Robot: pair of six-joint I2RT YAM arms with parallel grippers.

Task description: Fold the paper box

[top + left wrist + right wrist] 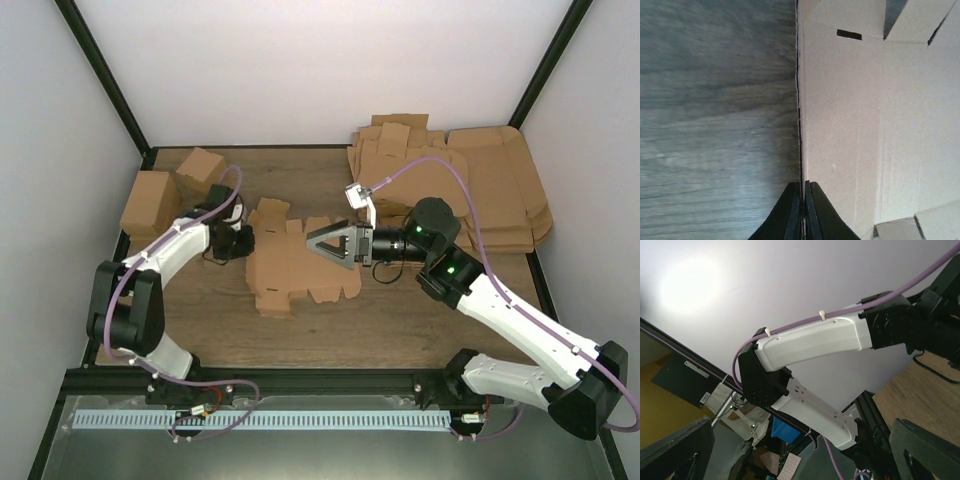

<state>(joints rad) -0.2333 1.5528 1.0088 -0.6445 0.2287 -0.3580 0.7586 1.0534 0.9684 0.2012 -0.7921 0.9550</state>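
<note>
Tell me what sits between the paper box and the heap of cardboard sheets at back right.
The right arm's wrist and purple cable cross it, the open right claw hanging over the paper box; otherwise bare table. Top view shows this.

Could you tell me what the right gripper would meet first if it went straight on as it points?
Probably the left arm, whose gripper pinches an edge of the paper box directly ahead. The open right gripper points across the box, but would pass well above the cardboard.
</note>
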